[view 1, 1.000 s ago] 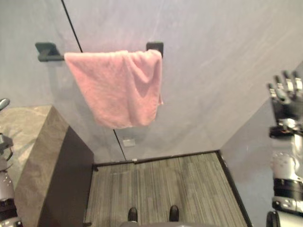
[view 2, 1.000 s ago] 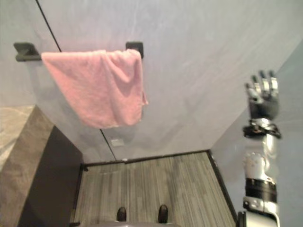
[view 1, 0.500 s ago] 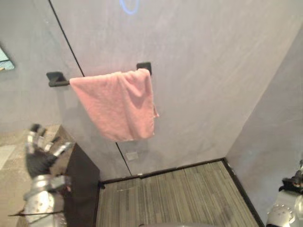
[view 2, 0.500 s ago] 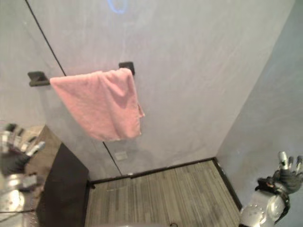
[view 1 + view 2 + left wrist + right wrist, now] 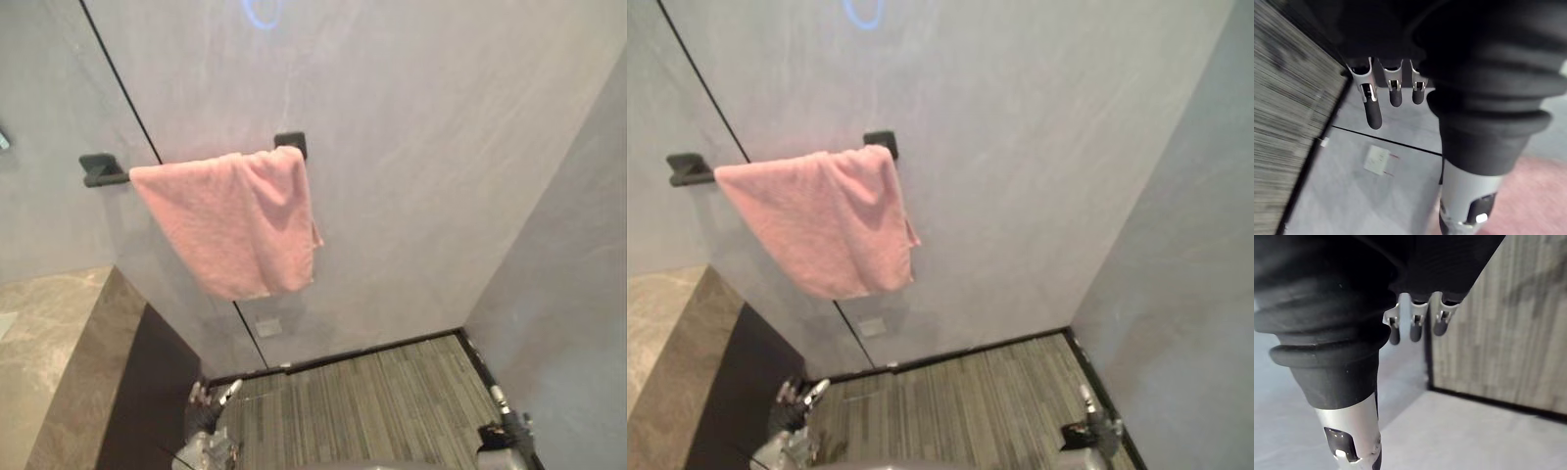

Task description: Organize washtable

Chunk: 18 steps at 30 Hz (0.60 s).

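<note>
Both hands are low and still moving. The left hand (image 5: pixel 208 401) has its fingers (image 5: pixel 1373 110) straight and slack, holding nothing; the right hand (image 5: pixel 1085 421) likewise, fingers (image 5: pixel 1414 330) loosely extended and empty. The stone washtable (image 5: pixel 54 338) stands above and outboard of the left fingertips, with its dark side panel (image 5: pixel 147 392) near them. Risk, as I judge it: raising the left hand close to that panel could catch the stone edge. A one-sided tug on the pink towel (image 5: pixel 230 220), draped unevenly over the towel bar (image 5: pixel 101 169) well above all the fingertips, could drag it off. Walls smooth and grey; striped floor (image 5: pixel 372 387) below the fingers.
</note>
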Tool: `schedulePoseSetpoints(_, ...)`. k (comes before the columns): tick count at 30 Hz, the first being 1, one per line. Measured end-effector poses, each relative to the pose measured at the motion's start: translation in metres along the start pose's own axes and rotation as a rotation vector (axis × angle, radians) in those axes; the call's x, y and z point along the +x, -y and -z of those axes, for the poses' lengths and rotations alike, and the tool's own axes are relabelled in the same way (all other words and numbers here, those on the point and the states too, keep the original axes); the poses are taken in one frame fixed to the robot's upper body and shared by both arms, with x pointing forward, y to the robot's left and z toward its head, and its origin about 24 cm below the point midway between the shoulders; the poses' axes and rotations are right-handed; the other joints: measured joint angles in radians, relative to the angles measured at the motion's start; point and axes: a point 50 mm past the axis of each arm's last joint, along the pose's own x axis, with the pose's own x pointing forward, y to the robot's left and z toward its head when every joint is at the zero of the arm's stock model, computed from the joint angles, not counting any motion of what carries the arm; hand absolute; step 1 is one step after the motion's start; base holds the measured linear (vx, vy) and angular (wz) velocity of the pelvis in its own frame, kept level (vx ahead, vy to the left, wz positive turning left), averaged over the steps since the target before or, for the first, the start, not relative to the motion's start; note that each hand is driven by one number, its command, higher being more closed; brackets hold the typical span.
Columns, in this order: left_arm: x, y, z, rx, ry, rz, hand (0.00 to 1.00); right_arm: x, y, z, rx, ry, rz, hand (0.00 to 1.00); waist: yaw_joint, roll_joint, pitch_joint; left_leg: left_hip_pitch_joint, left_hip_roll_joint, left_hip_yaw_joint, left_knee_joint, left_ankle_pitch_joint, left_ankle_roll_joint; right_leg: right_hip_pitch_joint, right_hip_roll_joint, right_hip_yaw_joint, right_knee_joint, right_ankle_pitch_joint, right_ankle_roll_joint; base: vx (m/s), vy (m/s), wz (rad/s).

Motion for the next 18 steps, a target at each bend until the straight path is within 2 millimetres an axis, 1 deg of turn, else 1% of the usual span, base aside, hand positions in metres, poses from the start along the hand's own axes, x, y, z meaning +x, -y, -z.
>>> schedulePoseSetpoints(1, 0.002, -0.007, 0.012, -0.014, -0.061, -0.056, 0.0, -0.001, 0.006, 0.012, -0.03, -0.053, 0.021, 0.0, 0.002, -0.004, -0.001, 0.0, -0.002, -0.001, 0.0, -0.004, 0.0, 0.0, -0.002, -0.002, 0.001, -0.007, -0.001, 0.06, 0.002, 0.04)
schedulePoseSetpoints(2, 0.001, -0.012, 0.02, -0.02, -0.094, -0.086, 0.0, -0.001, 0.008, 0.017, -0.047, -0.075, 0.031, 0.0, 0.003, -0.006, -0.001, 0.0, -0.003, -0.002, 0.0, -0.006, 0.0, 0.001, -0.003, -0.003, 0.001, -0.01, 0.0, 0.11, 0.005, 0.06)
schedulePoseSetpoints(3, -0.001, -0.02, 0.035, -0.031, -0.165, -0.143, 0.0, -0.002, 0.014, 0.028, -0.097, -0.122, 0.045, 0.0, 0.002, -0.009, 0.0, 0.003, -0.006, -0.004, -0.001, -0.011, 0.0, 0.006, -0.005, -0.005, 0.0, -0.013, 0.001, 0.14, 0.008, 0.08)
schedulePoseSetpoints(4, -0.006, -0.027, 0.051, -0.022, -0.24, -0.187, 0.0, -0.004, 0.021, 0.038, -0.153, -0.164, 0.06, 0.0, 0.001, -0.013, 0.002, 0.006, -0.011, -0.009, -0.001, -0.016, 0.0, 0.014, -0.009, -0.009, 0.0, -0.016, 0.006, 0.12, 0.007, 0.11)
schedulePoseSetpoints(5, -0.009, -0.029, 0.058, -0.01, -0.276, -0.204, 0.0, -0.005, 0.026, 0.042, -0.19, -0.185, 0.069, 0.0, 0.0, -0.015, 0.003, 0.008, -0.013, -0.012, -0.001, -0.017, 0.002, 0.015, -0.012, -0.014, 0.0, -0.02, 0.009, 0.11, 0.013, 0.14)
schedulePoseSetpoints(6, -0.016, -0.033, 0.072, 0.005, -0.345, -0.229, 0.0, -0.008, 0.033, 0.052, -0.257, -0.233, 0.086, 0.0, -0.001, -0.021, 0.005, 0.011, -0.018, -0.015, -0.001, -0.021, 0.002, 0.02, -0.017, -0.019, 0.001, -0.027, 0.013, 0.1, 0.017, 0.11)
schedulePoseSetpoints(7, -0.022, -0.037, 0.083, -0.011, -0.397, -0.256, 0.0, -0.009, 0.038, 0.056, -0.354, -0.261, 0.083, 0.0, 0.0, -0.029, 0.008, 0.012, -0.023, -0.017, -0.001, -0.029, 0.002, 0.023, -0.021, -0.02, -0.001, -0.03, 0.015, 0.12, 0.022, 0.09)
schedulePoseSetpoints(8, -0.024, -0.041, 0.085, -0.013, -0.41, -0.273, 0.0, -0.008, 0.039, 0.057, -0.405, -0.273, 0.078, 0.0, 0.0, -0.034, 0.011, 0.013, -0.025, -0.018, -0.001, -0.031, 0.003, 0.026, -0.023, -0.021, -0.001, -0.032, 0.014, 0.11, 0.019, 0.1)
schedulePoseSetpoints(10, -0.029, -0.051, 0.092, 0.028, -0.479, -0.299, 0.0, -0.01, 0.045, 0.065, -0.585, -0.334, 0.046, 0.0, -0.001, -0.048, 0.019, 0.014, -0.035, -0.027, 0.0, -0.038, 0.006, 0.03, -0.032, -0.024, -0.001, -0.036, 0.014, 0.1, 0.021, 0.11)
schedulePoseSetpoints(11, -0.03, -0.053, 0.093, 0.04, -0.49, -0.302, 0.0, -0.011, 0.045, 0.066, -0.629, -0.344, 0.03, 0.0, -0.001, -0.051, 0.021, 0.015, -0.037, -0.027, 0.0, -0.04, 0.007, 0.03, -0.034, -0.024, -0.001, -0.037, 0.014, 0.1, 0.024, 0.02)
schedulePoseSetpoints(12, -0.031, -0.056, 0.094, 0.065, -0.505, -0.299, 0.0, -0.011, 0.044, 0.069, -0.71, -0.363, -0.009, 0.0, 0.0, -0.055, 0.026, 0.014, -0.043, -0.03, 0.0, -0.043, 0.009, 0.031, -0.037, -0.024, -0.003, -0.038, 0.015, 0.1, 0.019, 0.02)
schedulePoseSetpoints(14, -0.028, -0.055, 0.092, 0.097, -0.512, -0.268, 0.0, -0.011, 0.043, 0.071, -0.768, -0.387, -0.054, 0.0, -0.001, -0.059, 0.031, 0.014, -0.052, -0.038, 0.004, -0.047, 0.014, 0.033, -0.041, -0.026, -0.003, -0.041, 0.02, 0.1, 0.018, 0.05)
schedulePoseSetpoints(17, -0.024, -0.054, 0.089, 0.124, -0.526, -0.208, 0.0, -0.01, 0.04, 0.075, -0.766, -0.439, -0.094, 0.0, -0.002, -0.069, 0.046, 0.03, -0.067, -0.041, 0.004, -0.048, 0.016, 0.059, -0.056, -0.033, -0.006, -0.045, 0.026, 0.07, 0.036, 0.09)
schedulePoseSetpoints(18, -0.024, -0.055, 0.089, 0.129, -0.531, -0.194, 0.0, -0.011, 0.039, 0.076, -0.779, -0.448, -0.111, 0.0, -0.003, -0.072, 0.047, 0.031, -0.071, -0.044, 0.004, -0.052, 0.022, 0.063, -0.059, -0.04, -0.008, -0.046, 0.028, 0.01, 0.02, 0.1)
